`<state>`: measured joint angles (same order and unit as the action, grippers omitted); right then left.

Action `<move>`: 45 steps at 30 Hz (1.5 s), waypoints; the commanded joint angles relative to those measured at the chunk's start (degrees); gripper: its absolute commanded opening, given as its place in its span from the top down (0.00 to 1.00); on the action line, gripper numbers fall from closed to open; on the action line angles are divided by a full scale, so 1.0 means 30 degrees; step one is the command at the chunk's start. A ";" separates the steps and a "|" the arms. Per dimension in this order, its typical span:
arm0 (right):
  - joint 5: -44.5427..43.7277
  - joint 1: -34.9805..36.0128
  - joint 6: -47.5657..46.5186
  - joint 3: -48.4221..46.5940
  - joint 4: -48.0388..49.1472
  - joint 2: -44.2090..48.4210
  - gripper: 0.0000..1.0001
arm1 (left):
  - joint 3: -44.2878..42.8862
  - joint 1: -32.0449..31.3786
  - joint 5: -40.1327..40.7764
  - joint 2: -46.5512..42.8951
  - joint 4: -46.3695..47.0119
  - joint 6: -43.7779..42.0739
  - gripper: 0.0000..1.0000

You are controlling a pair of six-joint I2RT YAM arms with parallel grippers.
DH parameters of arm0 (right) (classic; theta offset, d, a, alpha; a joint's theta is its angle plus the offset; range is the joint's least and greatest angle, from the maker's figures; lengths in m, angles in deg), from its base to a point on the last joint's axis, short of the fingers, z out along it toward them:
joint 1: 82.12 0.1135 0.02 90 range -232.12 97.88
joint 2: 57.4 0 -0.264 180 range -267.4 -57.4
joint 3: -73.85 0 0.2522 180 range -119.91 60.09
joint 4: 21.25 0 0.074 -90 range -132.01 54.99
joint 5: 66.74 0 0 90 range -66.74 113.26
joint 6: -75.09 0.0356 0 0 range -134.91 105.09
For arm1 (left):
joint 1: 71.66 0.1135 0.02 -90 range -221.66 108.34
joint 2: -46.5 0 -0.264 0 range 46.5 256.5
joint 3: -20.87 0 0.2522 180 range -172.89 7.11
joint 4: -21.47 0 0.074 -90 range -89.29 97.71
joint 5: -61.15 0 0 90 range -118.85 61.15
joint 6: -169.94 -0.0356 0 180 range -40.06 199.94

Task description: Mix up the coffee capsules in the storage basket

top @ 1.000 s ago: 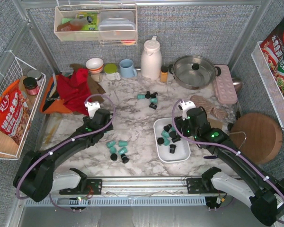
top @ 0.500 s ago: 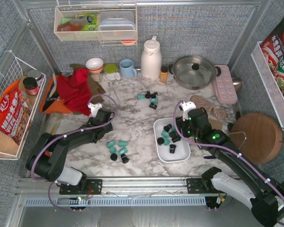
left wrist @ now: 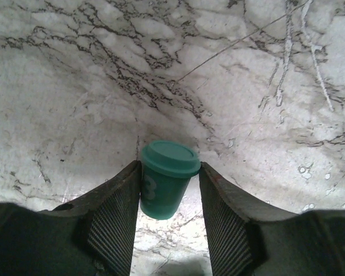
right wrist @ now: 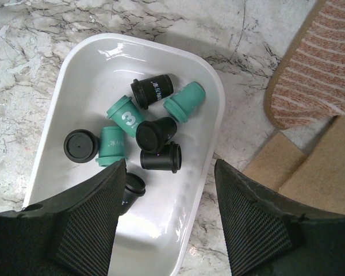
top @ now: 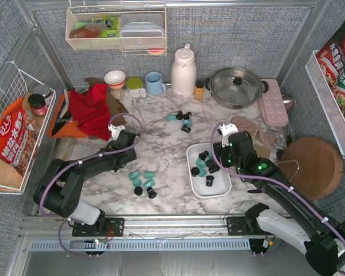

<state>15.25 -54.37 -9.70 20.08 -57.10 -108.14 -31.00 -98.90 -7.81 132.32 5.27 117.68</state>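
- Teal and black coffee capsules [right wrist: 155,135], in a glossy white storage basket [right wrist: 92,52].
- One teal capsule [left wrist: 164,178], with a white marking on its side.
- White marble tabletop [left wrist: 75,86], veined grey-black.
- Brown mat [right wrist: 310,69], pale-striped.
- Red cloth [top: 92,109].

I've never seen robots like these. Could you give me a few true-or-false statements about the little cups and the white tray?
1. The left claw has a teal capsule between its fingers. True.
2. The white tray holds only black capsules. False: teal pods and black pods lie in it together.
3. The right claw hangs open over the tray, holding nothing. True.
4. Every capsule is in the tray. False: a near group and a far group lie on the marble table.
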 commanded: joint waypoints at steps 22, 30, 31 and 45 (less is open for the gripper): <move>0.0187 -0.0109 0.0225 0.0372 0.0704 0.0332 0.33 | 0.0547 -0.0044 0.0301 -0.1346 -0.1435 0.0715 0.66; -0.0555 -0.0109 0.0775 0.1202 0.1472 0.1094 0.33 | -0.2120 -0.2302 -0.0192 -0.3563 -0.1469 -0.0205 0.67; -0.0729 -0.0130 0.0869 0.1408 0.1741 0.1269 0.33 | -0.2612 -0.2929 0.0014 -0.3581 -0.1300 -0.0342 0.67; -0.4567 -0.0132 0.2110 0.3868 0.3396 0.4506 0.33 | -0.7914 -1.0443 -0.0888 0.2056 0.3891 -0.3127 0.65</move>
<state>5.16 -54.78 -4.83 30.74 -49.67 -97.24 -50.19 -128.00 -9.34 133.61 14.08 109.48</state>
